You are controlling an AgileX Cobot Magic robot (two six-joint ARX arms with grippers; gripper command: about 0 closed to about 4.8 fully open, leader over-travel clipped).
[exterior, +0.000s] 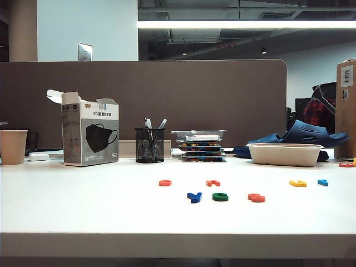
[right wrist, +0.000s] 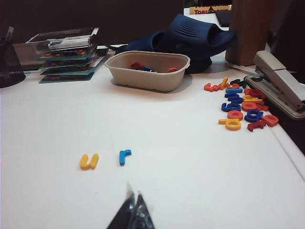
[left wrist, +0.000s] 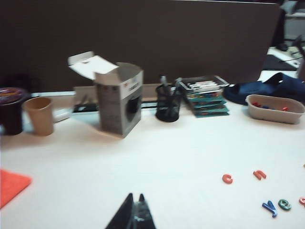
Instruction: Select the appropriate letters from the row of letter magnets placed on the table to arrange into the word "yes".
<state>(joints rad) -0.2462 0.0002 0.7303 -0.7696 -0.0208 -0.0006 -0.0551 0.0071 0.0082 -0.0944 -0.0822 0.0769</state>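
Below, left gripper point(left wrist: 135, 206) and right gripper point(right wrist: 134, 205) cut off by frame, jaws together, empty; third letter point(left wrist: 302, 201) of the appropriate letters point(left wrist: 285, 204) half cropped

The mask box point(exterior: 89, 133), left of the black mesh pen holder point(exterior: 149, 145), carries "3D" followed by Chinese characters above a printed black mask, and a small "99" logo near its top edge. In the right wrist view, a yellow carton point(right wrist: 210, 9) behind the blue slipper point(right wrist: 190, 34) shows partly cut-off red lettering, seemingly "Toblerone". The magnets read as letters: y point(left wrist: 269, 207), e point(left wrist: 285, 204), c point(left wrist: 228, 178), n point(left wrist: 259, 174), u point(right wrist: 89, 161), r point(right wrist: 124, 156).
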